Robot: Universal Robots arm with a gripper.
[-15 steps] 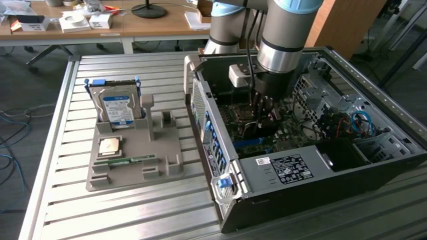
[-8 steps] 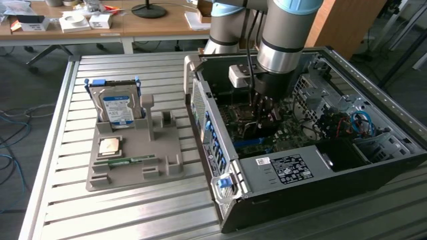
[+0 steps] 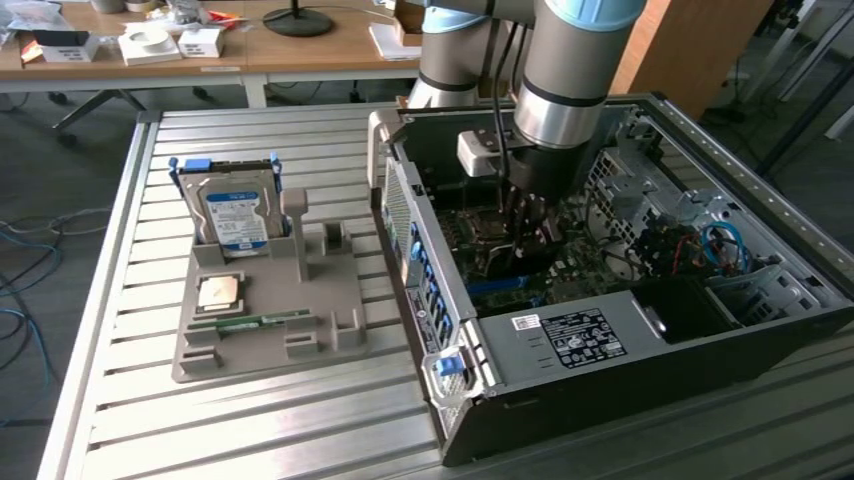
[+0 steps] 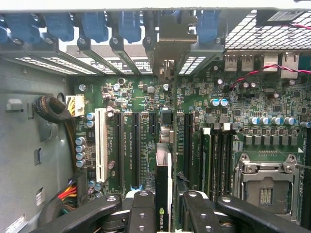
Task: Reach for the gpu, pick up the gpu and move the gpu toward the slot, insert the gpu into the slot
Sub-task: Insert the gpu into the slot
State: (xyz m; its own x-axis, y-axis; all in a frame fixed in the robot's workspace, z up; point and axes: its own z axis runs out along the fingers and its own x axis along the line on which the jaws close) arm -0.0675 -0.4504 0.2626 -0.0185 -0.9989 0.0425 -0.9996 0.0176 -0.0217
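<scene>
- Gripper [image 4: 164, 211]: lowered inside the open computer case [image 3: 667, 330], fingers [image 4: 142, 213] clamped on the gpu [image 4: 163, 194].
- Gpu: held edge-on above the green motherboard [image 4: 146, 97], its metal bracket [image 4: 166, 73] reaching to the case's rear wall.
- Slot [image 4: 187, 141]: long black strip just beside the card's edge; whether the card was seated could not be told.
- Grey fixture [image 3: 267, 310]: on the table, holding the hard drive [image 3: 238, 212].

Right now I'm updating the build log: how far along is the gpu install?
Done: the gpu is picked up and carried into the open case. In hand: the gripper holds it edge-on between its jaws, above the motherboard among the long black slots. Left: seating it; the card looks not yet pressed into a slot.
</scene>
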